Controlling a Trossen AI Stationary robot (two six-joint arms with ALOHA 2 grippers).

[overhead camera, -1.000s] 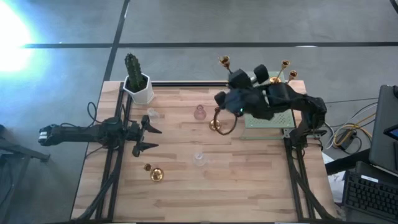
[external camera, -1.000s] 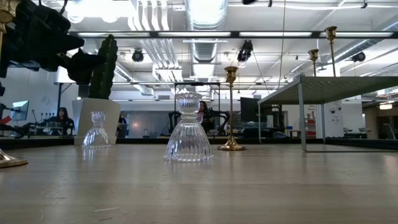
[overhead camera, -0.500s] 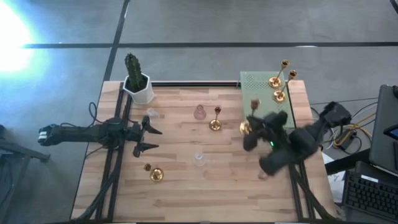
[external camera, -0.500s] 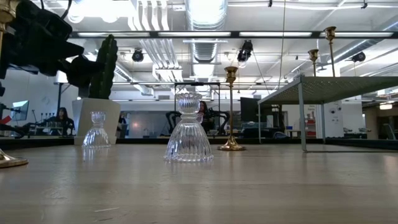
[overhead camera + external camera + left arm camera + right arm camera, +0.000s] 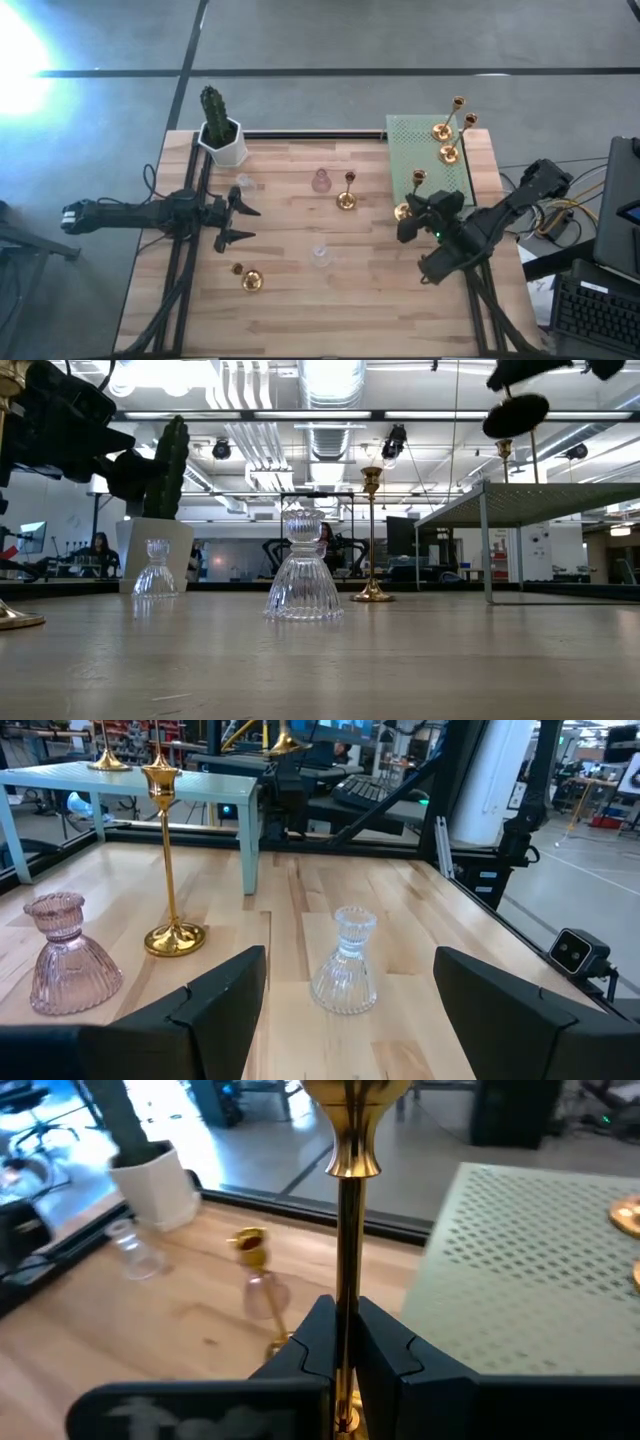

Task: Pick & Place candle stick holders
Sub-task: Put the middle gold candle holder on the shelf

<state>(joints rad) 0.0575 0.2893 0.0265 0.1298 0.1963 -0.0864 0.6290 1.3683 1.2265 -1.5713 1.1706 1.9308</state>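
Note:
My right gripper (image 5: 408,214) is shut on a gold candle stick holder (image 5: 411,194), in the air beside the near edge of the green perforated platform (image 5: 412,135). Two more gold holders (image 5: 447,130) stand on that platform. Another gold one (image 5: 346,195) stands on its round base mid-table, beside a pink glass one (image 5: 321,182). Clear glass holders (image 5: 320,254) (image 5: 245,183) stand on the wood, and a gold one (image 5: 248,279) stands upright near the front left. My left gripper (image 5: 236,222) waits open at the left, apart from everything. My right gripper pinches the thin stem (image 5: 346,1305) of the gold holder between its two fingers (image 5: 312,1342), low on the stem, with the cup (image 5: 355,1092) well above them. The fingers lie across the stem. The holder is lifted clear of the table.
A white pot with a green cactus (image 5: 220,135) stands at the far left corner. Black frame rails (image 5: 182,270) run along the table's left and right sides. Bare wood lies along the near half of the table (image 5: 340,310).
My right gripper has swung from above the table's far middle toward the right edge and downward, rolling its wrist and carrying the gold holder along; it now shows at the top right of the low view. The other holders have stayed put.

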